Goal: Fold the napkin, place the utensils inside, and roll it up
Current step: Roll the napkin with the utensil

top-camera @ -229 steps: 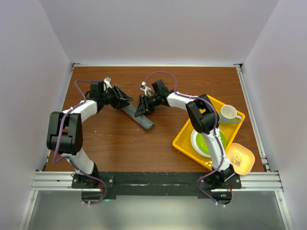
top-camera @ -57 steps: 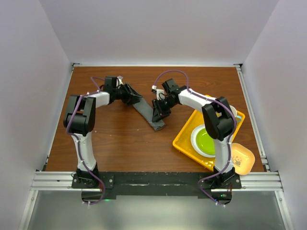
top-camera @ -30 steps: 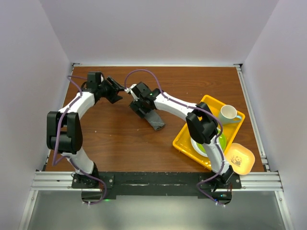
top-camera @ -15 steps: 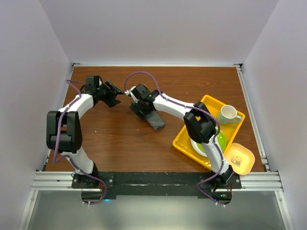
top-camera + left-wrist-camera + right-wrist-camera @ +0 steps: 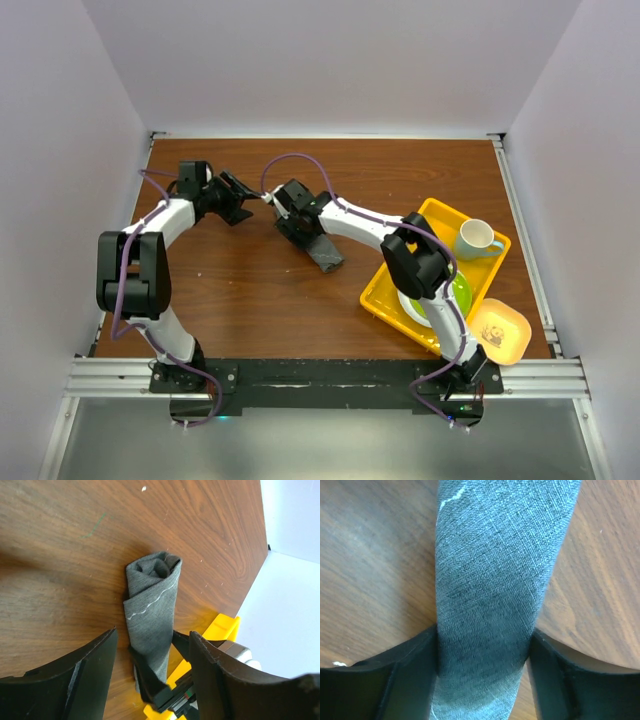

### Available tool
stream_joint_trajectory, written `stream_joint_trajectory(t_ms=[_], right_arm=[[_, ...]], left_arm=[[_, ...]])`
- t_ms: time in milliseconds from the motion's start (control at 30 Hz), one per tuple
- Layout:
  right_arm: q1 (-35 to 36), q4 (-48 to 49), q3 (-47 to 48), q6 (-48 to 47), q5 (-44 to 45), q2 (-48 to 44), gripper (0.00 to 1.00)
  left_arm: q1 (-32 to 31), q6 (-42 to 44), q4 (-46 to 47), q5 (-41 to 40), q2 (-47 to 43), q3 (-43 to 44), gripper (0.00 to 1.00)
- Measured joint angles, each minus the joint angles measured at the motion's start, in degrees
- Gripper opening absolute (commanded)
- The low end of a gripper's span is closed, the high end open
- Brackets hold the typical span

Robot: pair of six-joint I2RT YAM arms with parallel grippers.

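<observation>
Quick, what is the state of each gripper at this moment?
Left gripper: open, holding nothing.
Right gripper: part open, closing on the rolled napkin.

Quick headcount, nothing fancy: one napkin (image 5: pixel 322 250), one yellow tray (image 5: pixel 378 296), one green plate (image 5: pixel 462 290), one mug (image 5: pixel 474 236), and one small yellow dish (image 5: pixel 500 332). Two robot arms, so one left arm (image 5: pixel 170 218) and one right arm (image 5: pixel 360 222). One wooden table (image 5: pixel 260 300).
</observation>
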Motion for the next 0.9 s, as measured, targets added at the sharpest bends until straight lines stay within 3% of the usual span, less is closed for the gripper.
stream_joint_trajectory(t_ms=[233,400,533,700,900], right_arm=[[0.2,0.4,0.0,1.6,-1.0,0.4,0.33],[-0.5,0.3,0.5,3.3,-5.4,0.5,0.31],[-3.6,1.7,0.5,8.2,-18.9,0.5,0.31],[-10.4,9.9,-5.4,18.2,-42.0,0.4,0.3],[-16.4,22.7,-14.0,30.0,-58.4,1.0,0.31]], left_arm=[[0.1,0.4,0.6,1.7,0.4,-1.4,0.64],[0.1,0.5,1.5,3.3,0.5,-1.8,0.64],[0.1,0.7,3.6,6.0,1.1,-1.8,0.64],[-0.4,0.5,7.0,9.8,2.1,-1.9,0.63],[-4.4,-2.9,16.1,12.9,3.4,-4.1,0.59]])
